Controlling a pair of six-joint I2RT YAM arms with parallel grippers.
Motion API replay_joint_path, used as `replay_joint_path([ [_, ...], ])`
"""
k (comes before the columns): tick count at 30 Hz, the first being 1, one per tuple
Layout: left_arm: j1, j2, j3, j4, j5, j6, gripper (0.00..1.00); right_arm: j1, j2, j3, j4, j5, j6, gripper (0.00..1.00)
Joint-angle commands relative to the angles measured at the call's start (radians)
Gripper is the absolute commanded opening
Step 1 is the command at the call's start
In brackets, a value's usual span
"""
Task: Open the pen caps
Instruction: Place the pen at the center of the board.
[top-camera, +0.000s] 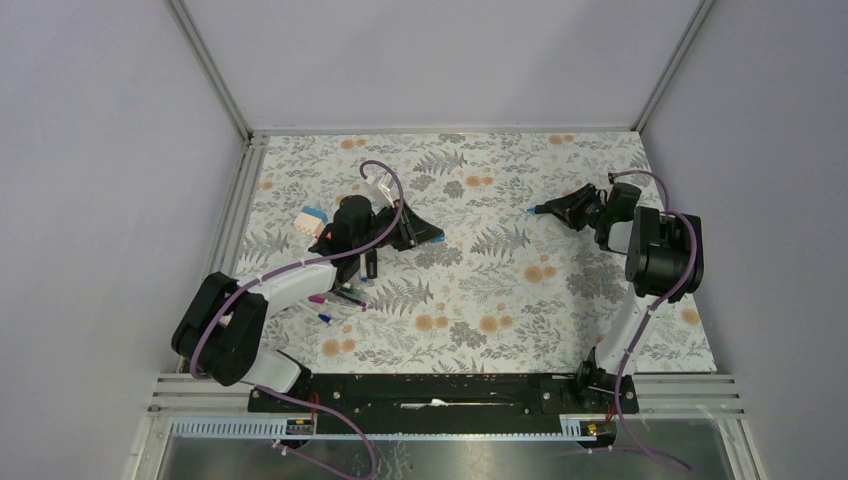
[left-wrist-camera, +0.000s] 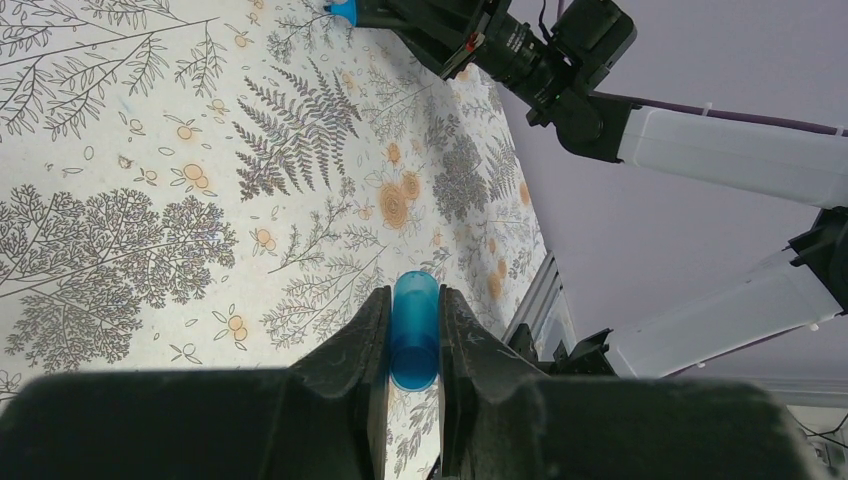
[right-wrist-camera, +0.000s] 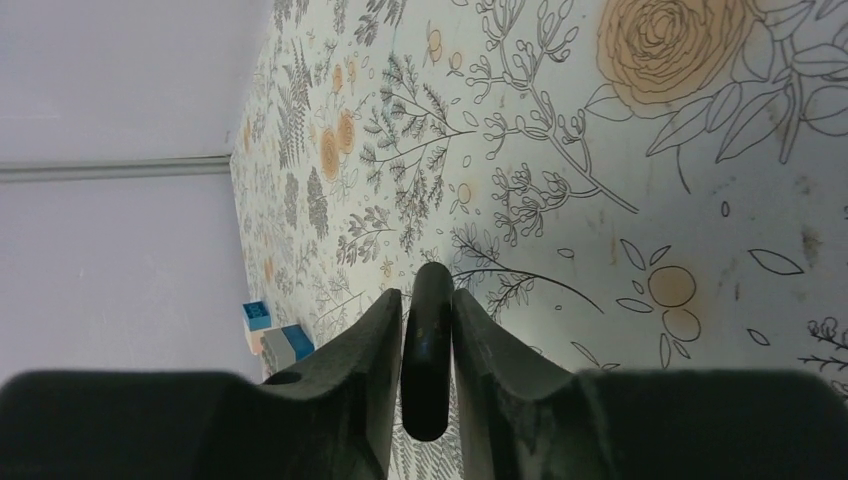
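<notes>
Left gripper (left-wrist-camera: 414, 302) pinches blue cap (left-wrist-camera: 414, 340); right gripper (right-wrist-camera: 428, 300) opens around dark pen (right-wrist-camera: 427, 370).

Left arm (top-camera: 290, 280) and right arm (top-camera: 620, 330) — black joints, white links, looping purple cables (top-camera: 385, 170); left tool (left-wrist-camera: 414, 300) matte black.

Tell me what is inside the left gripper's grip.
A translucent blue pen cap, pinched in the left gripper. The jaws cover its sides; its contents cannot be seen.

Left arm (top-camera: 290, 281): jaws tight; right arm (top-camera: 660, 250): jaws opening.
</notes>
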Motion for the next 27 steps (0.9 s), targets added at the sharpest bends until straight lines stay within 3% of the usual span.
replay_joint_path([
  [1,0.005,0.003,0.05,0.036,0.005,0.018,0.0,-0.002,0.018,0.036,0.044,0.009,0.0,0.36],
  [8,0.006,-0.001,0.059,0.006,-0.004,0.032,0.0,-0.007,-0.016,0.017,-0.006,0.014,-0.062,0.56],
  [14,0.005,-0.01,0.087,-0.087,-0.034,0.066,0.02,-0.009,-0.094,0.005,-0.16,0.085,-0.204,0.77],
  [27,-0.008,0.07,0.258,-0.339,-0.165,0.124,0.02,-0.011,-0.263,-0.017,-0.453,0.23,-0.533,0.97],
])
